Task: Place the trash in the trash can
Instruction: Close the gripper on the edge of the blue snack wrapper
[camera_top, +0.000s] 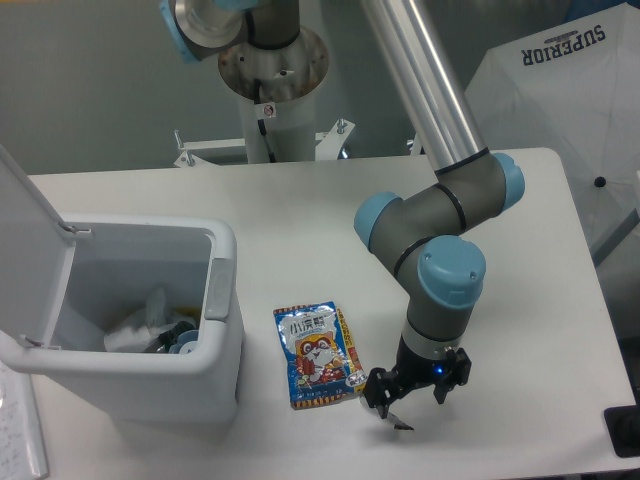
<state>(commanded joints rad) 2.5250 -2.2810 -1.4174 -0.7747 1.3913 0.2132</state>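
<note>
Small torn trash strip (400, 422) lies on white bench (300, 210); black two-finger gripper (408, 398) hovers above it, spread wide, pickup step; lowering apparently comes next.

Lots of open bench (300, 200) from 9 round to 3 o'clock of the end effector (412, 385), nothing standing there. Blocked at the far 12 o'clock edge by the arm's own pedestal (272, 100). Trash can (222, 330) parked way over at 9, mouth wide open with its lid (30, 250) tipped up on the far side, so entry from above looks free. Blue snack packet (318, 355) lying flat between can and end effector, low enough to pass over. Torn strip (400, 421) right under the open fingers at 6. Tight toward 6: bench edge close.
</note>
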